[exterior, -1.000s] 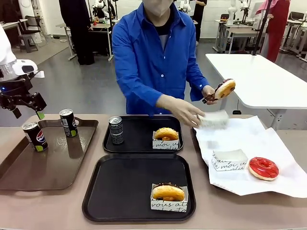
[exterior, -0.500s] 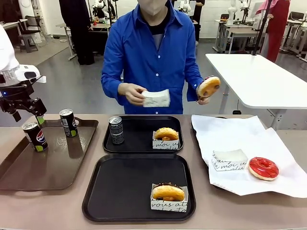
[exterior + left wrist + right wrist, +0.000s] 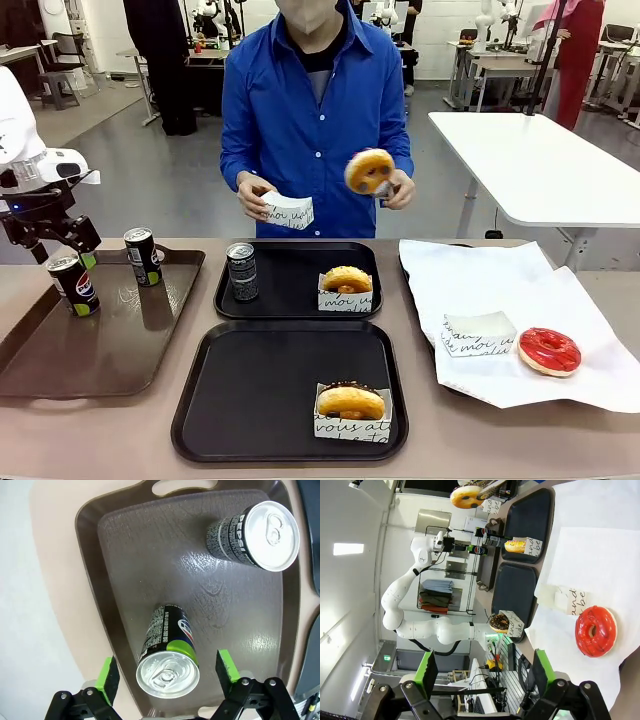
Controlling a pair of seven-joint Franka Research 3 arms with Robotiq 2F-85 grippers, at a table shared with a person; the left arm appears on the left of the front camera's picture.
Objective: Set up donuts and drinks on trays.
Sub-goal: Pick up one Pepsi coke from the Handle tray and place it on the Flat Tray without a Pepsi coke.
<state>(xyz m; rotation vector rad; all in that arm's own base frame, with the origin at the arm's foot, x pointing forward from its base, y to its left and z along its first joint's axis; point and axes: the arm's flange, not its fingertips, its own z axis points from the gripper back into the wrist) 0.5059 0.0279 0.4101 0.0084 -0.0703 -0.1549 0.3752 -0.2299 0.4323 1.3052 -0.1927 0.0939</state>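
My left gripper (image 3: pixel 62 248) hangs open just above a Pepsi can (image 3: pixel 73 284) on the brown tray (image 3: pixel 110 350). In the left wrist view that can (image 3: pixel 167 652) stands between my spread green pads (image 3: pixel 108 675), untouched, and a second can (image 3: pixel 252 536) stands farther off. The far black tray (image 3: pixel 290 295) holds a can (image 3: pixel 241 271) and a boxed glazed donut (image 3: pixel 346 287). On the near black tray (image 3: pixel 260 390) sits a boxed chocolate-topped donut (image 3: pixel 351 408). The person holds a donut (image 3: pixel 369 171) and a paper box (image 3: pixel 288 211). My right gripper (image 3: pixel 482 667) is open and holds nothing.
A white paper sheet (image 3: pixel 560 300) at the right carries a red-glazed donut (image 3: pixel 549 351) and an empty paper box (image 3: pixel 478 333). The person stands at the far edge behind the trays. A white table (image 3: pixel 540 160) stands behind at the right.
The person picked the box up from the paper and brought it and the donut up to chest height. My left gripper sank slightly toward the left can.
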